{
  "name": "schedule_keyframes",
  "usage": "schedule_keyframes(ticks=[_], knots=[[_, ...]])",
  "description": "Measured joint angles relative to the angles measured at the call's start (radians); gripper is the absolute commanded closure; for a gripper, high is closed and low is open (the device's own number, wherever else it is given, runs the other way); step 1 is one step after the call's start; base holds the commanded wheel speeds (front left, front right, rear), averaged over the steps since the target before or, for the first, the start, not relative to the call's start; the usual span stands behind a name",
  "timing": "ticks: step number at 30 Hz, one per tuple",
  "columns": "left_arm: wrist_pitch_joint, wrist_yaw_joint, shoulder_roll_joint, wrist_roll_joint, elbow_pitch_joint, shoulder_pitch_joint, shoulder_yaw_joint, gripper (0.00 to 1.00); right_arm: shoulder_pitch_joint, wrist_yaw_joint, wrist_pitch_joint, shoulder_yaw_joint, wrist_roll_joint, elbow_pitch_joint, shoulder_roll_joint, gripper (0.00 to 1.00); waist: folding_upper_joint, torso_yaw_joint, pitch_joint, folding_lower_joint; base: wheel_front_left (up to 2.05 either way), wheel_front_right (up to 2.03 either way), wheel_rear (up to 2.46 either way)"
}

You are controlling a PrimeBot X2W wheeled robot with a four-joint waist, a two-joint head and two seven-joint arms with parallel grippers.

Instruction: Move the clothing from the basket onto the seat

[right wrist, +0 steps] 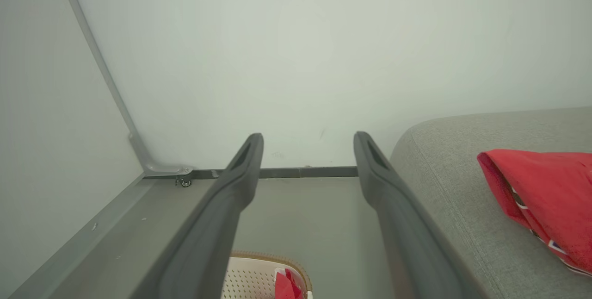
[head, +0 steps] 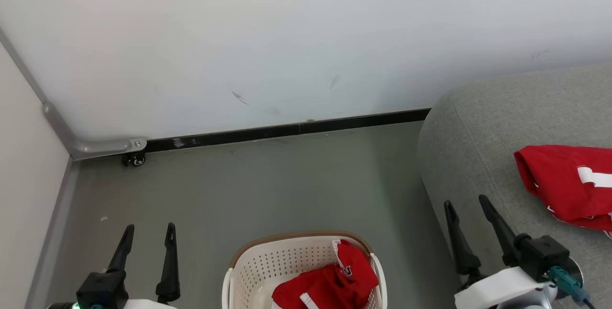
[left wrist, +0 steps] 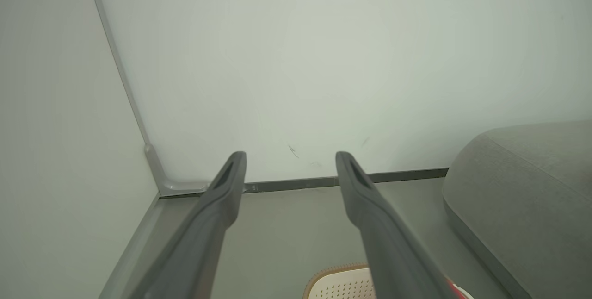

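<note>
The cream basket [head: 260,263] with a brown rim stands on the floor at the bottom centre of the head view. Red clothing [head: 330,280] with white trim lies bunched in its right half. Another red garment [head: 569,187] lies on the grey seat [head: 478,156] at the right. My left gripper [head: 149,226] is open and empty, left of the basket and apart from it. Open and empty too, my right gripper [head: 466,200] hovers over the seat's front left corner. The right wrist view shows the garment on the seat [right wrist: 545,197] and the basket [right wrist: 249,276] below the fingers.
A white wall [head: 287,36] with a dark baseboard [head: 287,131] closes the back. A side panel [head: 24,165] with a grey metal foot and small caster [head: 136,158] closes the left. Grey floor [head: 263,184] lies between the basket and the wall.
</note>
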Motion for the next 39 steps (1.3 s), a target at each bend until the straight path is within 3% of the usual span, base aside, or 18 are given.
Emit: schedule_keyframes(ticks=[39], knots=[[0.0,-0.018,-0.013,0.026,-0.001,0.015,0.02,0.0,0.093,0.0,0.069,0.039,0.02,-0.166,0.003,0.0,0.0,-0.009,0.009,0.0,0.0,0.0,0.0]])
